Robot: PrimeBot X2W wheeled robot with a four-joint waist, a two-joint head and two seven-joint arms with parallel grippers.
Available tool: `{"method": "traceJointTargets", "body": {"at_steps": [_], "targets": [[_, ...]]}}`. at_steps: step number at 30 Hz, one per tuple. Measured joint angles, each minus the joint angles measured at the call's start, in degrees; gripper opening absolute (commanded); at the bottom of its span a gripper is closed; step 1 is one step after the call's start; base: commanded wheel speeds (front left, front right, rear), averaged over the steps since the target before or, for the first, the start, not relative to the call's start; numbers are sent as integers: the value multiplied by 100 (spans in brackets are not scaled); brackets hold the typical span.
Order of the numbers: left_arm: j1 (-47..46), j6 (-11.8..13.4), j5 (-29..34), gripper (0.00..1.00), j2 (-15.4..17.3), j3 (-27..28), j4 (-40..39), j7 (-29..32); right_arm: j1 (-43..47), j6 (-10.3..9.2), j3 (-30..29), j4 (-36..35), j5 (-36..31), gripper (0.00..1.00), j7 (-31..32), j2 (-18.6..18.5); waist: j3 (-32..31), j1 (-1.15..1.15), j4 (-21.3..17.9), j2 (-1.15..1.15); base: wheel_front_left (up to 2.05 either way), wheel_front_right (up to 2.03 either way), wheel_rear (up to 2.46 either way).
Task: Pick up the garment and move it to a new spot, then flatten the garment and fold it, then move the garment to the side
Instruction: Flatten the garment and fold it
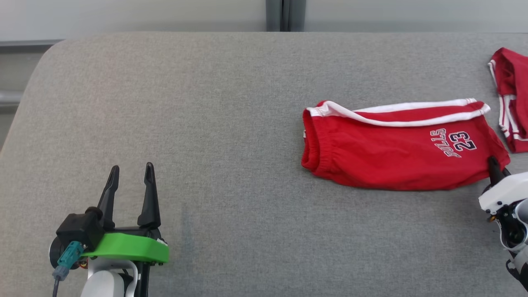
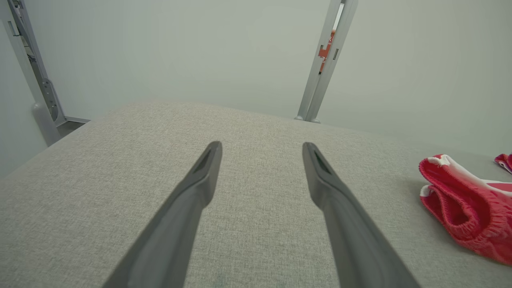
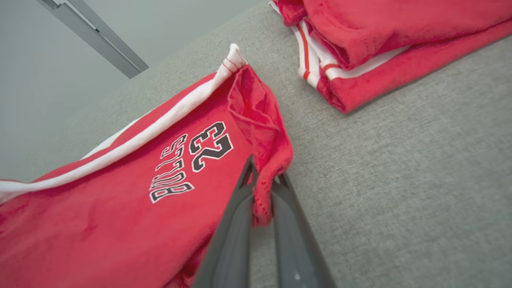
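Note:
The garment (image 1: pixel 396 152) is a pair of red shorts with white side stripes and a "BULLS 23" print, lying folded flat on the grey surface at the right. My right gripper (image 1: pixel 493 167) is at its near right corner, and in the right wrist view the right gripper (image 3: pixel 264 180) is shut on the garment (image 3: pixel 132 188), pinching the hem corner between its fingers. My left gripper (image 1: pixel 131 173) rests at the lower left, open with nothing between its fingers, far from the shorts. The left wrist view shows the left gripper (image 2: pixel 262 150) open and the waistband end of the garment (image 2: pixel 464 208) at the right.
A second red and white garment (image 1: pixel 511 95) lies at the far right edge, close to the shorts' hem; it also fills the top of the right wrist view as a folded garment (image 3: pixel 380 36). The grey padded table (image 1: pixel 206 123) has a rounded back left corner. A metal post (image 2: pixel 324 60) stands behind.

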Motion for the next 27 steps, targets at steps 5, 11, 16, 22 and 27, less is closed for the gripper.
{"method": "traceJointTargets", "body": {"at_steps": [5,11,16,22,27], "targets": [[73,-1,4,100,0,-2,-2,0,132,0,12,-93,130,0,-37,-12,-137,0,-125,0,0,0,0],[104,-2,5,100,0,-46,40,0,31,-1,96,-330,123,0,-147,114,-233,0,-158,0,0,0,0],[174,-2,21,100,0,-7,55,0,-77,-2,179,-690,81,0,-227,242,-376,0,-141,0,0,0,0],[229,-2,7,100,0,20,42,0,-159,-3,402,-1268,-71,0,-271,417,-507,0,-88,0,0,0,0],[290,-2,-35,100,0,12,14,0,-199,-3,721,-1849,-227,0,-282,676,-557,0,36,0,0,0,0]]}}
